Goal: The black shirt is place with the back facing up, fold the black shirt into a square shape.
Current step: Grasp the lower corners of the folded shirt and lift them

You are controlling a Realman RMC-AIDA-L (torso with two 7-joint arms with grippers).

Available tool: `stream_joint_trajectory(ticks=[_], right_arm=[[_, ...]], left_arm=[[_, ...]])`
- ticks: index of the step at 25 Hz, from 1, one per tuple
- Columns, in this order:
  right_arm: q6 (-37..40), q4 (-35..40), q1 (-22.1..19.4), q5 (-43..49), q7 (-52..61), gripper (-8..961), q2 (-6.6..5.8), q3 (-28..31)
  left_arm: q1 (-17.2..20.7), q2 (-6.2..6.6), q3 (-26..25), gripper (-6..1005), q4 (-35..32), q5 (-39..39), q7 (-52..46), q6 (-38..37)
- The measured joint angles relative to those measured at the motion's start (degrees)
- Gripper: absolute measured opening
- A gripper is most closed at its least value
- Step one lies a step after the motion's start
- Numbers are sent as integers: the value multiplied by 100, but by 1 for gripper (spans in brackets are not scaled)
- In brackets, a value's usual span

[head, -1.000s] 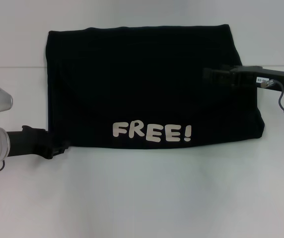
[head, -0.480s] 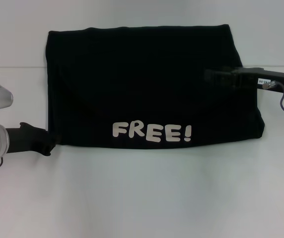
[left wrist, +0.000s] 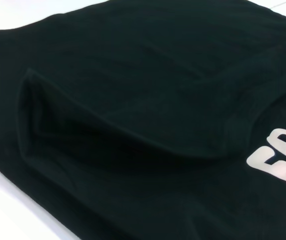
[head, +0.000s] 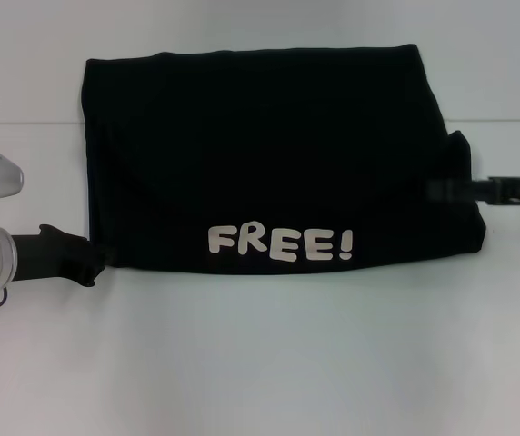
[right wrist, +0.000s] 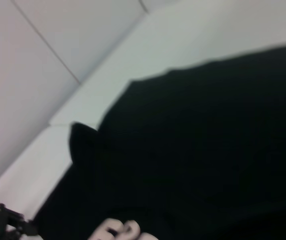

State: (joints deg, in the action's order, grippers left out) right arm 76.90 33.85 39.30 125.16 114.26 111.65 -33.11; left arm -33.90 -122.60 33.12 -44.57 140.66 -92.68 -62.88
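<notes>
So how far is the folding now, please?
Partly done: the shirt lies as a wide rectangle, "FREE!" facing up. In hand: the right gripper sits at its right edge, the left gripper at the near left corner. Left: folding it square.

The left arm ends in a silver-grey metal cylinder carrying a small glowing green light, with a thin dark cable looping under it, and from it extends the matte black left tool (head: 85, 262), rounded and blunt at its tip. Above that cylinder shows a pale grey and white shell segment of the same arm. The right tool (head: 442, 189) appears as a slim, flat black bar with small notches along its edge.
</notes>
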Motion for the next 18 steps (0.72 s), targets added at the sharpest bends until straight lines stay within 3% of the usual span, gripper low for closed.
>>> stream_joint_trajectory(ticks=[9,15,18], right_arm=[[-219,94,-305,566,313,735,-121,-13],[-630,95,-242,1017,-30,729,-14,-26],[-805,95,-173,1106,-288,648,78,-111]], left_arm=[[-3,4,6,18,27,24,26,59],[-3,9,11,19,37,25,13,77],[0,9,7,19,38,25,2,79]])
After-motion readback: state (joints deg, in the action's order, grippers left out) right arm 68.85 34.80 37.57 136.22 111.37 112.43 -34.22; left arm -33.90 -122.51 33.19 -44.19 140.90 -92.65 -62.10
